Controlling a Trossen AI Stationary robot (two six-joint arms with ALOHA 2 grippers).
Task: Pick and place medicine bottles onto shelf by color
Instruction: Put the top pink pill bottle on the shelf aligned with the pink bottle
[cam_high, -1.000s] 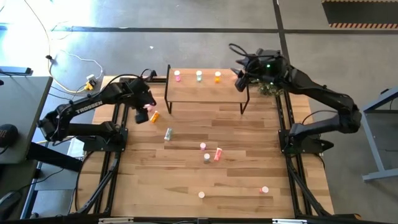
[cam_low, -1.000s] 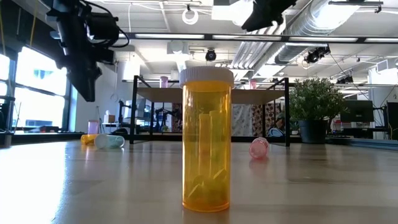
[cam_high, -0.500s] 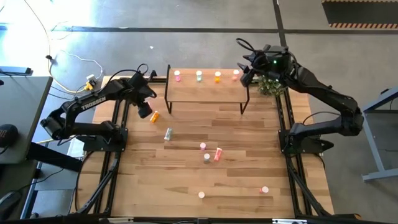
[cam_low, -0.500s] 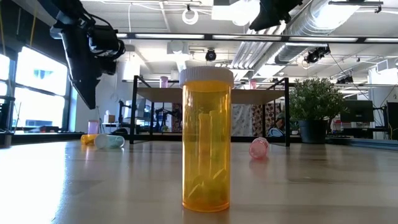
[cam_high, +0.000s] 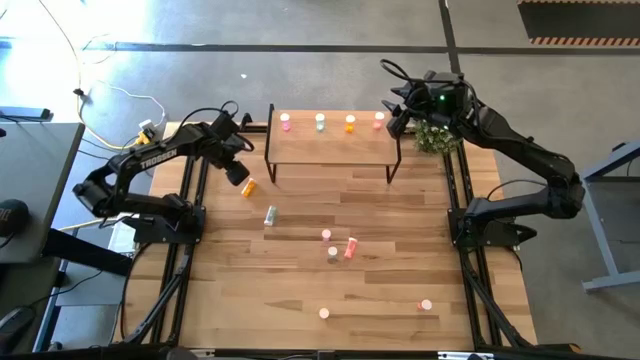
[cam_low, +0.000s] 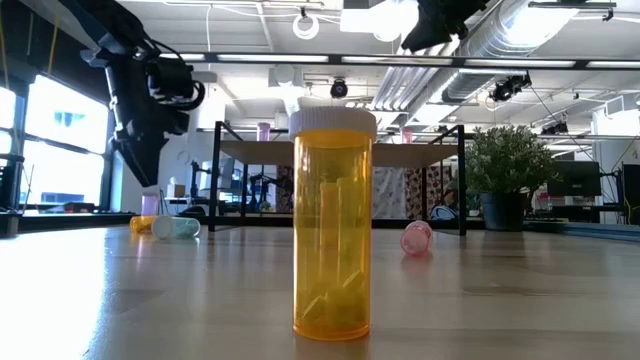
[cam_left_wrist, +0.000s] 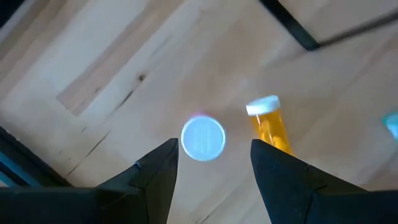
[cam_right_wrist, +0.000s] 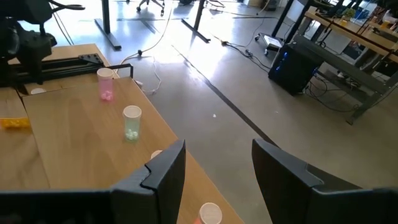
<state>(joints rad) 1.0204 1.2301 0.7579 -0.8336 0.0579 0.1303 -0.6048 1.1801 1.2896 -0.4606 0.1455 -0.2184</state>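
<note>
My left gripper (cam_high: 237, 175) is open and points down over an upright pink bottle with a white cap (cam_left_wrist: 203, 138), left of the shelf. In the low view the gripper (cam_low: 140, 178) stands just above this bottle (cam_low: 150, 204). An orange bottle (cam_left_wrist: 272, 126) lies beside it on the table. The shelf (cam_high: 330, 142) holds a pink bottle (cam_high: 285, 122), a pale green one (cam_high: 320, 121), an orange one (cam_high: 350, 122) and a red-pink one (cam_high: 379, 119), all upright along its far edge. My right gripper (cam_high: 396, 121) is open and empty above the shelf's right end.
On the tabletop are a lying pale green bottle (cam_high: 270, 214), a pink one (cam_high: 326, 235), a lying red-pink one (cam_high: 351, 247), a clear one (cam_high: 333, 254), an upright orange one (cam_low: 333, 225) near the front edge and a pink one (cam_high: 425, 305). A plant (cam_high: 432, 140) stands by the shelf's right end.
My left gripper has gone down toward the upright pink bottle and now covers it in the high view. My right gripper has drawn back toward the table's far right corner, and the red-pink bottle now shows standing on the shelf's right end.
</note>
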